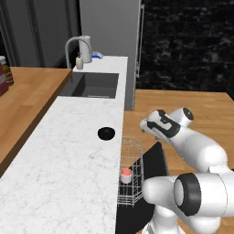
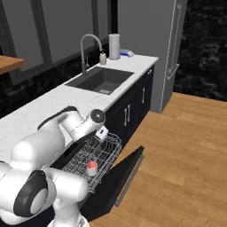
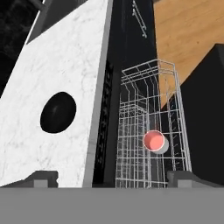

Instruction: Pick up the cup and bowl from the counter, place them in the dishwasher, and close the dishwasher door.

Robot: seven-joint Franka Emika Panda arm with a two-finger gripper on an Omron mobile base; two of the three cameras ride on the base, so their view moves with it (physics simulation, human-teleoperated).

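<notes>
Already the cup (image 1: 126, 174) stands upright in the white wire rack (image 1: 130, 170) of the dishwasher (image 2: 95, 160), pink top up, near the rack's middle. Its door (image 2: 126, 174) is let down partway, at a slant, reaching out over the wooden floor (image 2: 186, 146). On the white marble bench (image 1: 68, 151) the black bowl (image 1: 106, 133) sits near the front edge, just beside the rack's far end and well apart from the sink (image 1: 90, 85) at the bench's far end. Above the rack, the tool (image 3: 112, 177) hangs empty, its two finger tips (image 3: 181, 178) spread wide, with nothing between them and touching neither cup nor bowl
</notes>
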